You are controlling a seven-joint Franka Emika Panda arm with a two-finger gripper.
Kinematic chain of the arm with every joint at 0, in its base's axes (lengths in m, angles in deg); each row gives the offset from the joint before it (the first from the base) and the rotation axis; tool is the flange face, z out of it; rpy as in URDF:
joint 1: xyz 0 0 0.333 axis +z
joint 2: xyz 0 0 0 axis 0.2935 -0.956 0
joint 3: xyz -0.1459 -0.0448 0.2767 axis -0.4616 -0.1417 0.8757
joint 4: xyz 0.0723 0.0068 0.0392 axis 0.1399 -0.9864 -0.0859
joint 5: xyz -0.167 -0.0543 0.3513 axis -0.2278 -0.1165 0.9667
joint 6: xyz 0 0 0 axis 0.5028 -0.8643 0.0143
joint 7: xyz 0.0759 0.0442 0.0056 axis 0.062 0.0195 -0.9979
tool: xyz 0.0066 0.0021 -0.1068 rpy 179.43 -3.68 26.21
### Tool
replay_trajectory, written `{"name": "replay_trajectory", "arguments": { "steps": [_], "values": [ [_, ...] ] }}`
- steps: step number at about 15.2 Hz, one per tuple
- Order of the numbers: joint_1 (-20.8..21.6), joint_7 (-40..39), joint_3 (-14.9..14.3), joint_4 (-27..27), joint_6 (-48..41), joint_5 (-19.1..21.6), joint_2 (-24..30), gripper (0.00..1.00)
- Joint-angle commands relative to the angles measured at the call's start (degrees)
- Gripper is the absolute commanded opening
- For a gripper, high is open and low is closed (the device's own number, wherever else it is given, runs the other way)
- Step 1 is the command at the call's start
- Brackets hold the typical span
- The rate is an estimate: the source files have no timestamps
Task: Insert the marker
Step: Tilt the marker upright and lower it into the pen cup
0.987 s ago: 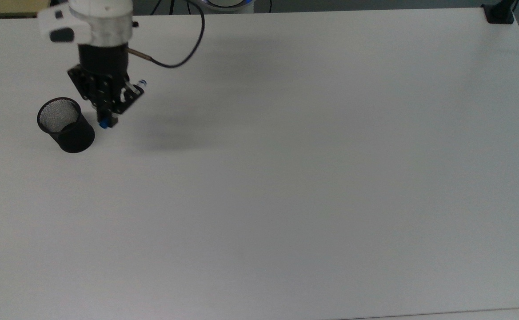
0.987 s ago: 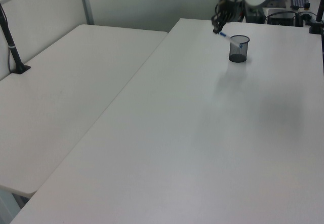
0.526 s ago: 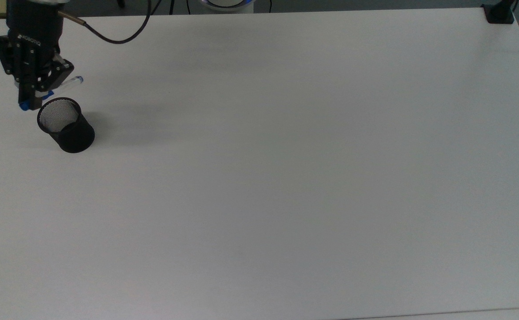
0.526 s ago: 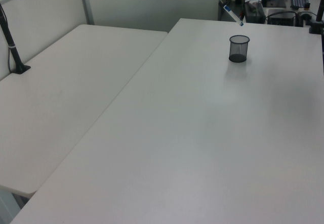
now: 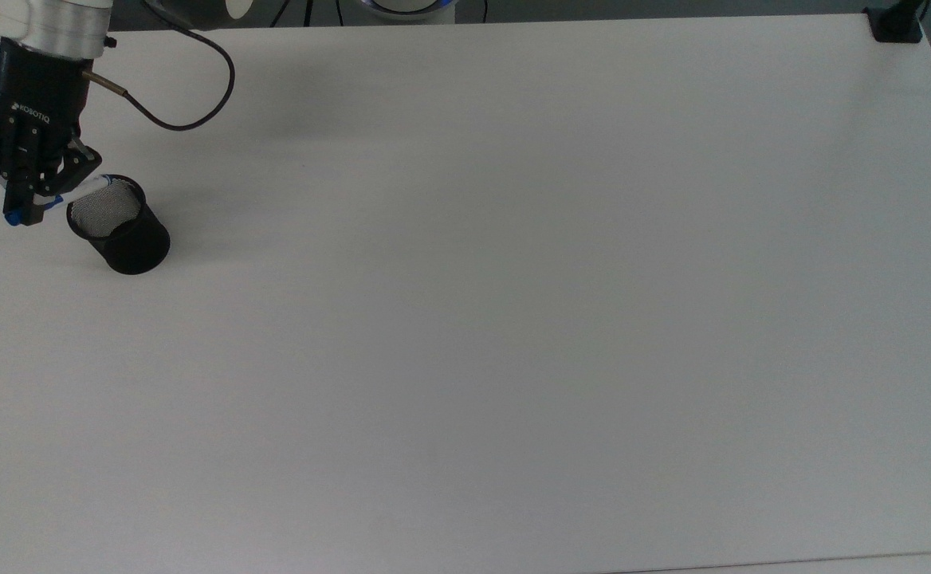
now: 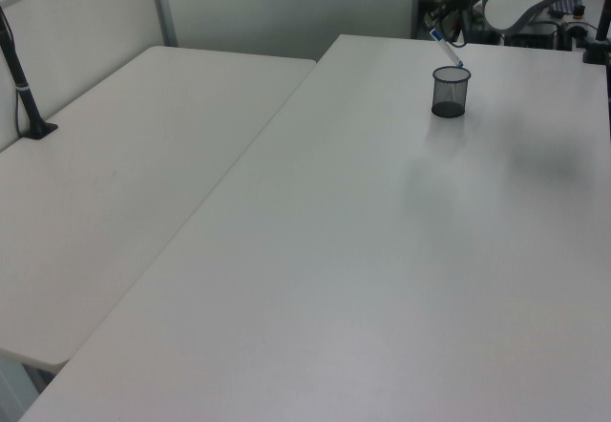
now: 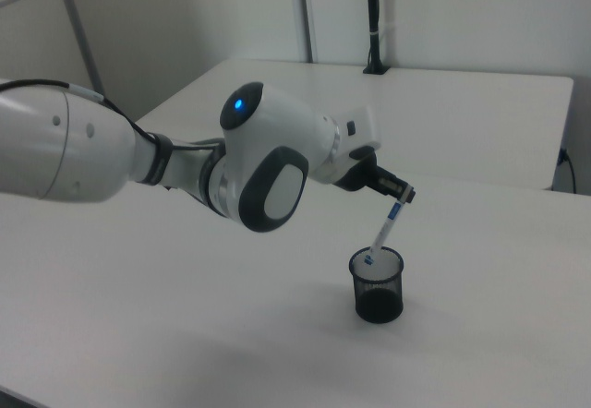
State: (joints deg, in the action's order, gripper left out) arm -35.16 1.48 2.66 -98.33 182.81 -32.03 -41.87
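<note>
While the white table stretches wide, the arm leans over the black mesh cup near the top view's left edge. Its gripper is clamped on the marker, which tilts with its lower end just inside the cup's rim.

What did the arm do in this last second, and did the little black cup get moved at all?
Holding the marker throughout, the gripper swung from the top view's right of the mesh cup to its left, then tilted the marker so its lower tip now sits at the cup's mouth. The cup and the table stayed put.
</note>
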Motion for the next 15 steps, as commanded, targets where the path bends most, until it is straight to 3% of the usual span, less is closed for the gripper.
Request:
{"name": "replay_trajectory", "arguments": {
  "steps": [1, 4, 9, 10, 11, 12, 14, 15],
  "values": [
    [-1.24, -3.21, -0.15, -5.38, 9.56, 0.94, -0.19, 0.0],
    [-1.5, -4.97, -0.15, -9.51, 17.3, 0.94, -1.16, 0.0],
    [-1.06, -5.23, -0.15, -11.19, 17.93, 0.85, -2.03, 0.0],
    [-1.06, -5.23, -0.15, -11.28, 17.93, 0.85, -2.04, 0.06],
    [-1.15, -5.15, -0.15, -11.28, 17.84, 0.85, -2.04, 0.28],
    [-1.24, -4.54, -0.15, -11.1, 17.67, 0.85, -1.86, 0.62],
    [-1.33, -3.4, -0.15, -11.01, 17.32, 1.03, -1.25, 0.89],
    [-1.24, -2.17, -0.15, -10.84, 17.14, 1.03, -0.9, 0.96]
  ]
}}
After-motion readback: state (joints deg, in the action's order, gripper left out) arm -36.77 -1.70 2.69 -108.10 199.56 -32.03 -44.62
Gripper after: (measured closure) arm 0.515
